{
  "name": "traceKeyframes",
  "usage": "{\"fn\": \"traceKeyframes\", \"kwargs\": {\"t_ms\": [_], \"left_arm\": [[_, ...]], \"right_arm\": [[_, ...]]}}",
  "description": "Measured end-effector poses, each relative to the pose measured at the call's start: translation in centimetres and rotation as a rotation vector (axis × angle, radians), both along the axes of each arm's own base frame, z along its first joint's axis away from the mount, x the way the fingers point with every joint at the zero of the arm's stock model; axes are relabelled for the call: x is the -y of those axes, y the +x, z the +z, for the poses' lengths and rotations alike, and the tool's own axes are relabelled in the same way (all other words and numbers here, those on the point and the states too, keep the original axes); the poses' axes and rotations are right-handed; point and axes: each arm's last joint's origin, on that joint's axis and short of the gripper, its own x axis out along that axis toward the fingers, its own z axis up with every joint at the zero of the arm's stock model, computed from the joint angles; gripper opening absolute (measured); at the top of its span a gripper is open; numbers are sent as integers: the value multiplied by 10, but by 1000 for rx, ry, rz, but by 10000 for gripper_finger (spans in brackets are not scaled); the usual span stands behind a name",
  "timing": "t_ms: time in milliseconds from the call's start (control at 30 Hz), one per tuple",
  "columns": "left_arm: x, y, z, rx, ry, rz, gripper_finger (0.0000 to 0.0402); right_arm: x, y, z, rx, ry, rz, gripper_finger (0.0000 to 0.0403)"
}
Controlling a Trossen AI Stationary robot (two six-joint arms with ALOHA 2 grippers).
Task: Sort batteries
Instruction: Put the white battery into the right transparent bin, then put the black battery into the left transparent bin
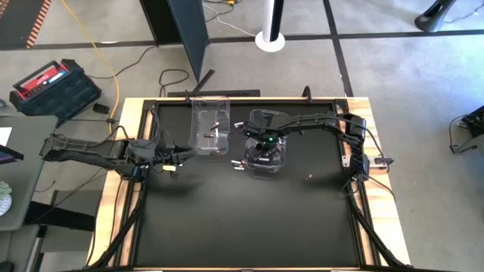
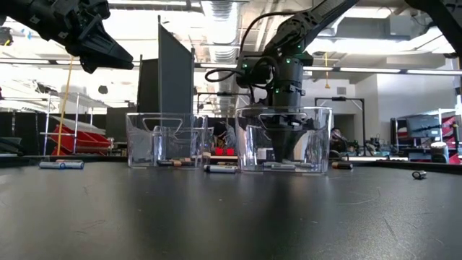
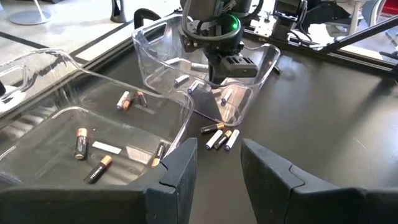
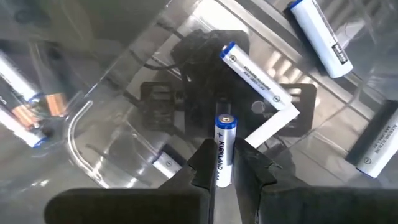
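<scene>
two clear plastic bins sat side by side near the black tabletop's (image 1: 227, 219) far edge. right gripper (image 4: 222, 169) was down inside the right clear bin (image 1: 278, 162), clamped on one white blue-capped battery (image 4: 223, 149); four more white cells lay there. left gripper (image 3: 217, 168) hung apart, empty, beside the left clear bin (image 1: 198, 113), which held four copper-tipped dark cells. four loose cells lay between the bins.

The right clear bin (image 1: 266, 155) is occupied by the right gripper (image 4: 224, 171), which is closed on a white battery (image 4: 222, 149). The left clear bin (image 1: 210, 125) is left open from above. Four batteries (image 3: 221, 138) are scattered between the bins, while the near table (image 1: 242, 219) is unobstructed.
</scene>
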Motion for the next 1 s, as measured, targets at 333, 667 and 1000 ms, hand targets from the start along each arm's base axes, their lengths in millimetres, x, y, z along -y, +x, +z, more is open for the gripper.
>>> {"fn": "traceKeyframes", "kwargs": {"t_ms": [333,667,1000], "left_arm": [[0,0,0,0,0,0,119],[0,0,0,1,-3,0,119],[0,0,0,1,-4,0,119]], "right_arm": [[-1,0,0,1,1,3,76],[-1,0,0,1,1,3,77],[0,-3,13,27,-11,22,78]]}}
